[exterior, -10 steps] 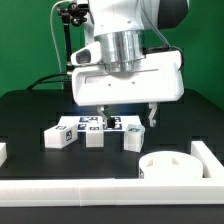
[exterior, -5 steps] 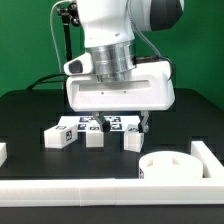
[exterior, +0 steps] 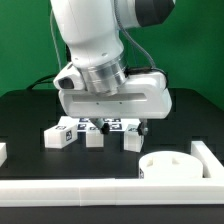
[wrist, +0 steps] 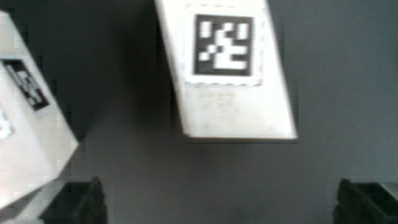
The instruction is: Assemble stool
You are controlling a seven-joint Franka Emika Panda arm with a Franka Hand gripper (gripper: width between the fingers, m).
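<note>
Black table (exterior: 25, 125). White border rail (exterior: 60, 192) along the 6 o'clock edge. Second rail piece (exterior: 205, 158) at 4 o'clock. Green backdrop (exterior: 25, 40) at 10 o'clock.

We see the round white seat (exterior: 168, 166) lying flat at the exterior view's right. Three white block legs (exterior: 95, 138) lie loose in a row beyond it (one leg (wrist: 228, 80) shows its tag facing up).

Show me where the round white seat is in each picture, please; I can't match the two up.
Exterior view: the round seat sits low at the exterior view's right, nearer the camera than the leg blocks.
Wrist view: the seat is not in it.
Shared landmark: the black table, with white tagged leg blocks lying on it in both views.
</note>
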